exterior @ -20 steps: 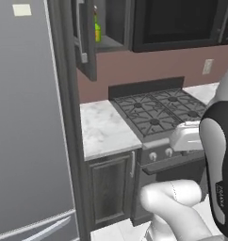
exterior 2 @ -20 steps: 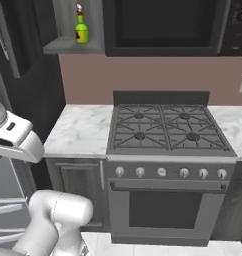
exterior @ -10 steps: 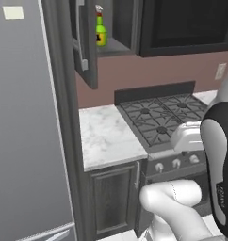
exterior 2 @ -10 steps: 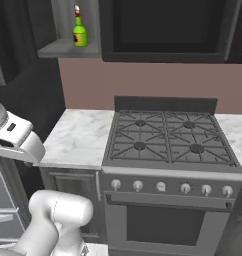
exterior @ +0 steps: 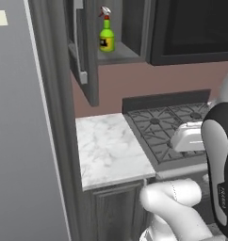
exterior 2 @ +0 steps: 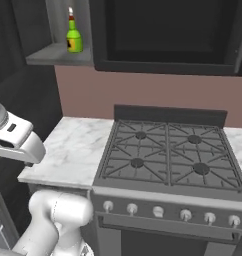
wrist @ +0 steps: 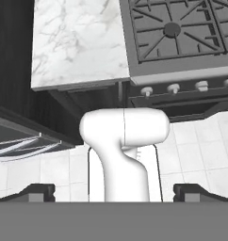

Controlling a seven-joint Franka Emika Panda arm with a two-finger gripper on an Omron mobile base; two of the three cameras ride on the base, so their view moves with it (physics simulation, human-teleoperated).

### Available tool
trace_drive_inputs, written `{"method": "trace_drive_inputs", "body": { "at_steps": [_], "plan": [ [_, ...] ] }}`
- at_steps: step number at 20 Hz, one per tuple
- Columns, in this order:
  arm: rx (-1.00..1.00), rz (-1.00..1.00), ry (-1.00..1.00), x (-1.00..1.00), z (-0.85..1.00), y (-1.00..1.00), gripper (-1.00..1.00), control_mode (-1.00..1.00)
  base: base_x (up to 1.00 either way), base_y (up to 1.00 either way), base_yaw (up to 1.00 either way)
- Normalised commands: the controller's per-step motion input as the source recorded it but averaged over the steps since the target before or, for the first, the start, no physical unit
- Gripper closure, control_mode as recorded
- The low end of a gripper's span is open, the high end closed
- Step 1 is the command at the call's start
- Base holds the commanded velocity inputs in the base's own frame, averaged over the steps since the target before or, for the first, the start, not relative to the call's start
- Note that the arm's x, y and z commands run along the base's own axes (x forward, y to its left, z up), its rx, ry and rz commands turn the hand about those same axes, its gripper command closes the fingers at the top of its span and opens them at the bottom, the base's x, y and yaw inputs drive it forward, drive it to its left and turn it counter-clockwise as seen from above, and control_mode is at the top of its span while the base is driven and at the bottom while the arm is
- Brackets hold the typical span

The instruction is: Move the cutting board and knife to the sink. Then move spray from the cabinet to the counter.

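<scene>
Item: spray (exterior: 106, 36), lime-green bottle, black label, red-and-white trigger nozzle. Location: upright on the inner shelf of the open cabinet (exterior: 85, 56), high above and well apart from the hand (wrist: 114, 192). Handling, as judged: light, rigid plastic, smooth; likely to tip if nudged. Take hold across the body, below the narrow neck. Hand: fingers spread fully wide, holding nothing, pointed down toward the floor beside the marble surface (wrist: 78, 42).
</scene>
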Motion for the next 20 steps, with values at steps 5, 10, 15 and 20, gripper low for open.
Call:
{"method": "trace_drive_inputs", "body": {
  "at_steps": [5, 10, 15, 20],
  "plan": [
    [0.0, 0.0, 0.0, 0.0, 0.0, 0.0, -1.0, 1.0, 0.57, -0.12, 0.16],
    [0.0, 0.0, 0.0, 0.0, 0.0, 0.0, -1.0, 1.0, 0.57, -0.02, 0.12],
    [0.0, 0.0, 0.0, 0.0, 0.0, 0.0, -1.0, 1.0, 0.42, -0.06, 0.1],
    [0.0, 0.0, 0.0, 0.0, 0.0, 0.0, -1.0, 1.0, 0.32, -0.08, 0.06]
  ]
}}
